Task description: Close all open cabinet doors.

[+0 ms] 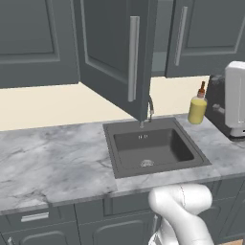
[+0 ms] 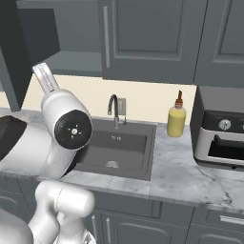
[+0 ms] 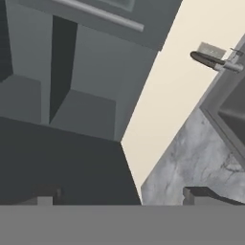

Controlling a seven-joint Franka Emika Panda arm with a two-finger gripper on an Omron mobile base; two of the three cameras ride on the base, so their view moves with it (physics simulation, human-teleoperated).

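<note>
With the open cabinet door swung out over the sink and standing edge-on above the basin, this is the one to deal with, and its slim silver handle faces the left base camera. In the right base view the same door shows as a dark slab at the far left, with the arm reaching up beside it. The tool has its two tips spread wide apart, nothing between them, and the hand view looks across the door's dark face into the open cabinet interior.

To do this well, I'd say push flat on the door's outer face near the free edge, away from the hinge, and follow the arc round until it sits flush. A push close to the hinge would likely slip or stall. The faucet sits just below the door's sweep, so the arm should stay above it.

The neighbouring upper doors look shut. The marble-grey worktop carries a yellow soap bottle beside the sink and a toaster oven at the right. Behind runs a cream wall, with drawer fronts below.
</note>
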